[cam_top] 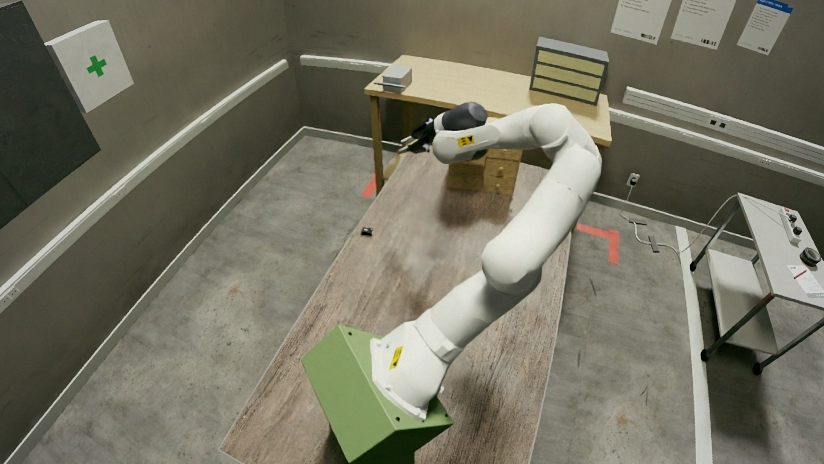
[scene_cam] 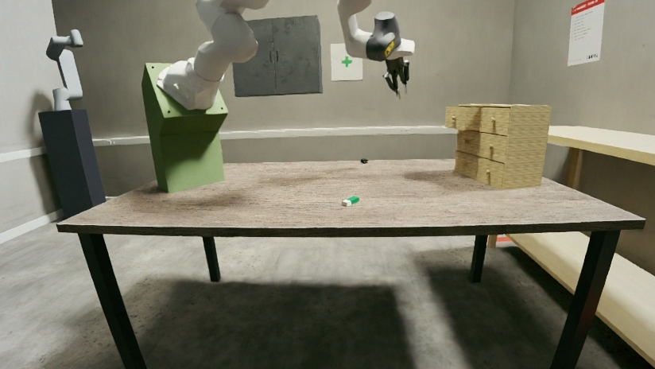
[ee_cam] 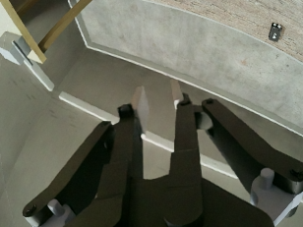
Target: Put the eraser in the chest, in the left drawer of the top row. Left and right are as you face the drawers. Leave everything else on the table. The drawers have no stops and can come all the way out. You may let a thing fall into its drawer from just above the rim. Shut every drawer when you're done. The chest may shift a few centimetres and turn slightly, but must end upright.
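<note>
The green and white eraser (scene_cam: 350,201) lies on the table (scene_cam: 274,215) in the exterior view, on the near side. The arm hides it in the top view. The wooden chest (cam_top: 501,185) (scene_cam: 525,146) stands upright at the table's far end from the robot base. Its top-row left drawer (scene_cam: 463,118) is pulled partly out; its inside is not visible. The top-row right drawer (scene_cam: 494,120) and the lower drawers look shut. My gripper (cam_top: 403,145) (scene_cam: 401,91) (ee_cam: 158,94) is partly open and empty, high above the table, in front of the chest and toward its left side.
A small black object (cam_top: 366,231) (scene_cam: 364,161) (ee_cam: 275,31) lies near the table's left edge as seen facing the chest. A wooden desk (cam_top: 461,86) stands behind the chest and bears a grey box (cam_top: 397,77) and a drawer unit (cam_top: 569,70).
</note>
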You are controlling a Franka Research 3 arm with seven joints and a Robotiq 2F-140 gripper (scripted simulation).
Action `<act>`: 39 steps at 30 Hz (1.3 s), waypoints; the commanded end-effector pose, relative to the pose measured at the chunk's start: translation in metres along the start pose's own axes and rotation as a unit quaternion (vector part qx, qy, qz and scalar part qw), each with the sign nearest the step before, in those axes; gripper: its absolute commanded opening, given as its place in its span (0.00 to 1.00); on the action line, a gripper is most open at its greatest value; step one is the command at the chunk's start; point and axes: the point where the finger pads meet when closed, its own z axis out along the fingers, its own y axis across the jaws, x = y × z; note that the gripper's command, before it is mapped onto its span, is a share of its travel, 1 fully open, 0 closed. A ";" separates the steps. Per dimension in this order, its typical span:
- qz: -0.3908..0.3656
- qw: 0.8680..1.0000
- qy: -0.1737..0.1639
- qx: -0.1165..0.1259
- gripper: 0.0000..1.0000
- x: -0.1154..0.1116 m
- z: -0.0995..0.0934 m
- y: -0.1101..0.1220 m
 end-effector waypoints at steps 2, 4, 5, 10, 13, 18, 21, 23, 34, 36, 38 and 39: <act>-0.043 0.999 0.000 -0.019 0.28 0.001 -0.001 0.005; -0.053 0.998 0.001 -0.024 0.28 0.000 -0.003 0.006; -0.059 0.998 0.001 -0.027 0.28 0.000 -0.003 0.007; -0.093 0.995 0.002 -0.045 0.28 -0.001 -0.007 0.011; -0.100 0.994 0.003 -0.048 0.28 -0.002 -0.008 0.012; -0.137 0.988 0.005 -0.067 0.28 -0.002 -0.014 0.016; -0.159 0.984 0.006 -0.079 0.28 -0.001 -0.017 0.019; -0.173 0.981 0.007 -0.086 0.28 0.000 -0.020 0.021; -0.234 0.965 0.011 -0.120 0.28 0.005 -0.031 0.029; -0.248 0.960 0.012 -0.127 0.28 0.006 -0.034 0.031; -0.260 0.956 0.013 -0.135 0.28 0.008 -0.037 0.033; -0.267 0.954 0.014 -0.138 0.28 0.009 -0.038 0.034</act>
